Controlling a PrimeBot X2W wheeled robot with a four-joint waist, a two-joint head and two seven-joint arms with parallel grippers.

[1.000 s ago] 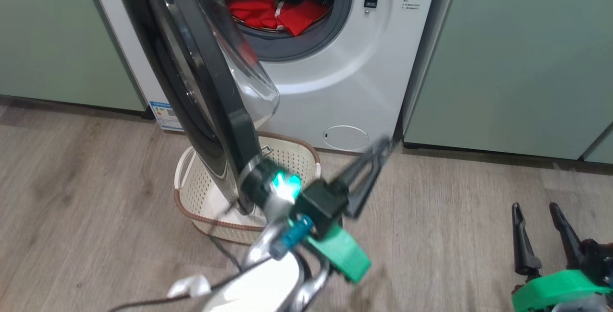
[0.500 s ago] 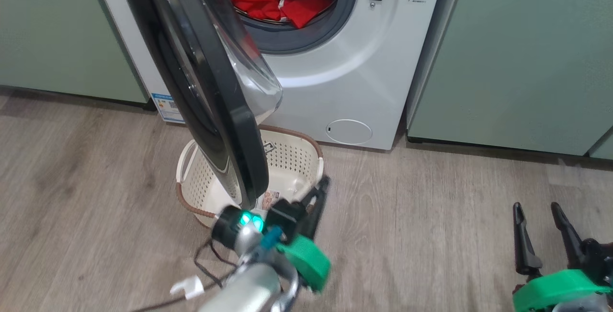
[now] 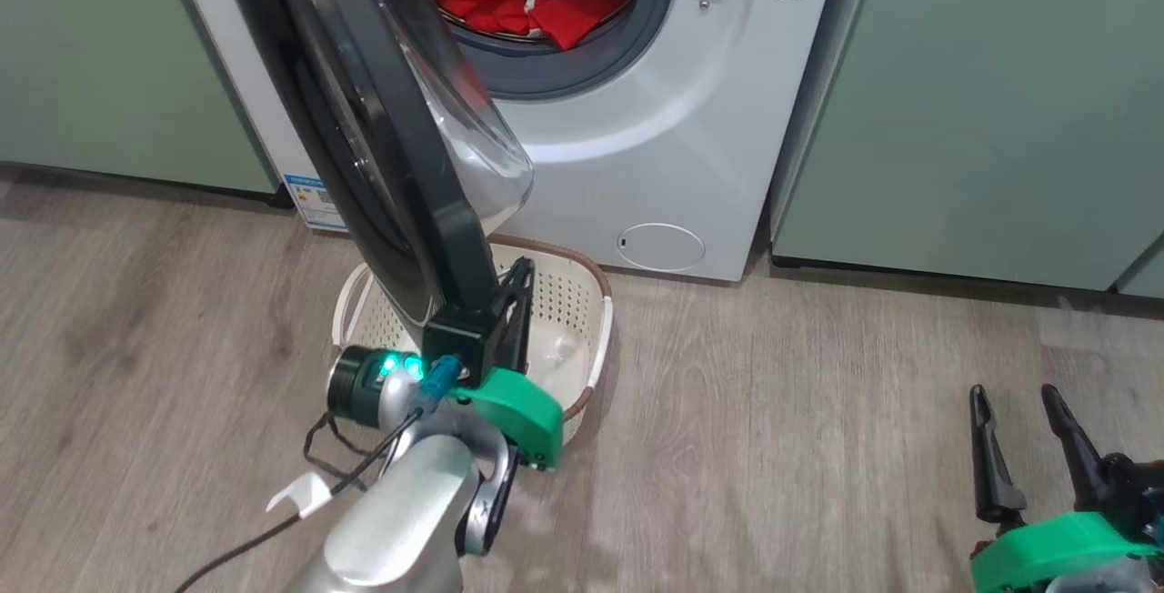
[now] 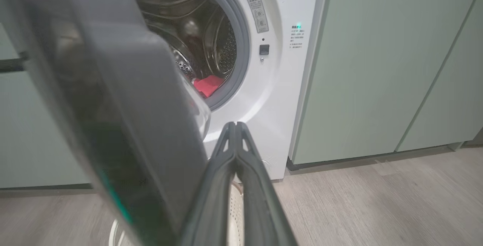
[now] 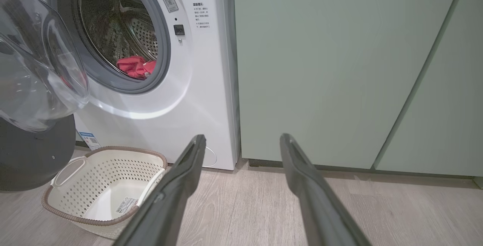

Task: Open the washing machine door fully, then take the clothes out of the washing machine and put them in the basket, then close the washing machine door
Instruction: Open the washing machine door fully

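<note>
Quick rundown of where you're at: the washing machine door [image 3: 364, 93] is swung out from the washing machine [image 3: 655, 147] and stands nearly edge-on to the head camera. Its glass bowl [image 5: 34, 72] bulges toward the drum [image 5: 113, 19].

Your left gripper [image 3: 521, 270] sits low, just to the right of the door's bottom edge in the head view, hanging above the basket [image 3: 582, 302]. Its fingers [image 4: 222, 170] are pressed flat together with nothing between them (in the left wrist view they read as one dark wedge). Whether they actually touch the door, I can't tell. That view only gives you the door's edge as a blurry dark slab right beside them.

The clothes [image 3: 527, 6] are a red heap at the bottom of the drum, just behind the grey gasket [image 3: 582, 75]. The basket is on the wood floor [image 3: 818, 411] right in front of the machine, partly under the open door. You can see the paper label [image 5: 125, 205] on its base from the right wrist.

Your right gripper [image 3: 1012, 393] is down at the lower right of the head view, well apart from the machine. Its fingers [image 5: 181, 178] are spread wide, nothing held, pointing at the pale green cabinet [image 5: 320, 68] next to the washer.
</note>
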